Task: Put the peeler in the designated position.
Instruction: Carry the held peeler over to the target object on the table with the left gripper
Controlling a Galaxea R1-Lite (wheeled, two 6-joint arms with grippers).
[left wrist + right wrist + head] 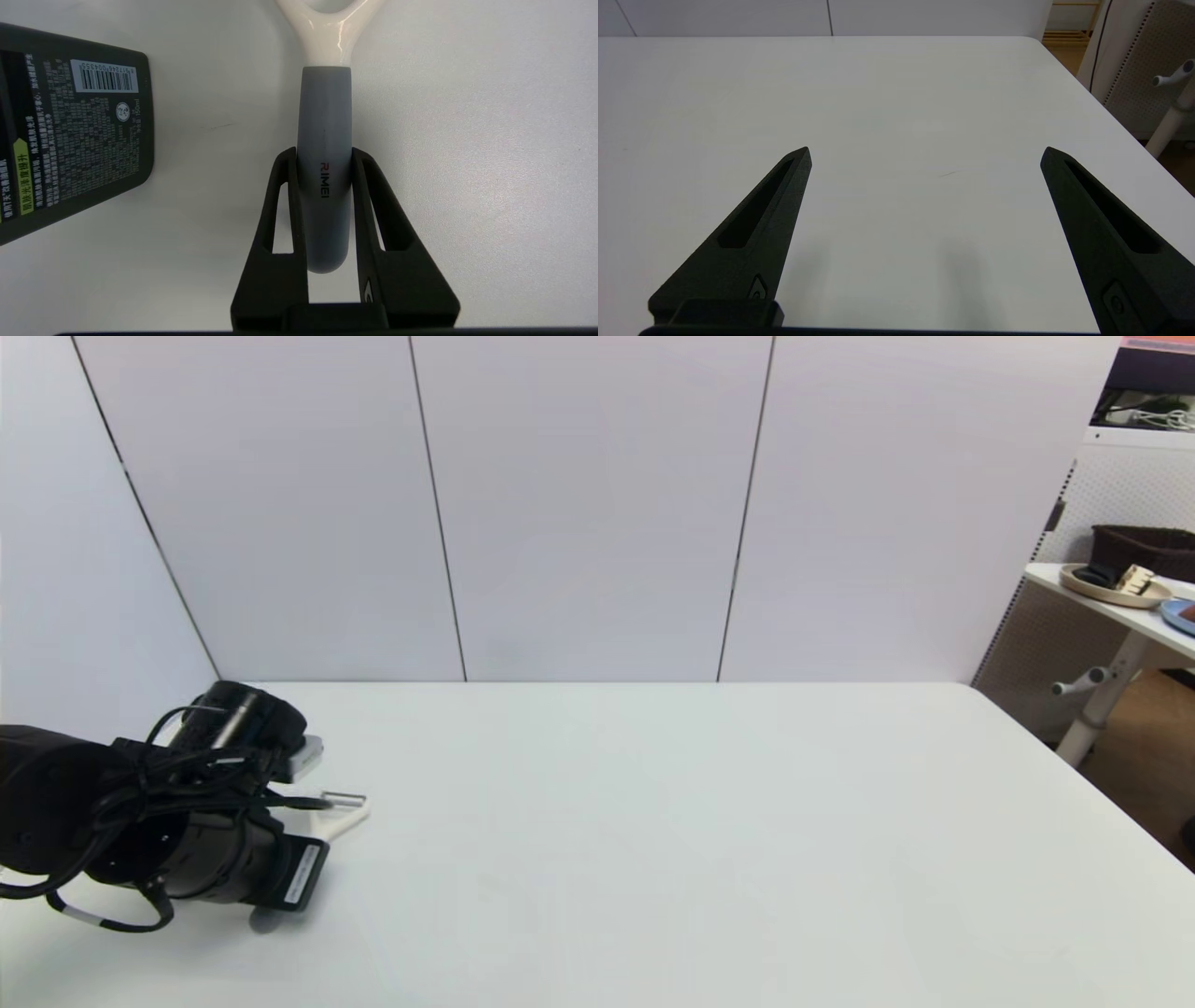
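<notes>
The peeler [323,107] has a rounded grey handle and a cream-white forked head. My left gripper [323,151] is shut on the handle, one black finger on each side. In the head view the peeler's white head and metal blade [341,814] poke out to the right of my left arm at the table's far left, low over the tabletop. My right gripper [924,154] is open over bare white table with nothing between its fingers; it does not show in the head view. No mark on the white tabletop [653,821] shows the designated position.
A dark grey bottle [79,140] with a printed label and barcode lies close beside the peeler, seen in the head view [247,709] just behind my left arm. White wall panels stand behind the table. Its right edge [1074,775] drops off toward another desk.
</notes>
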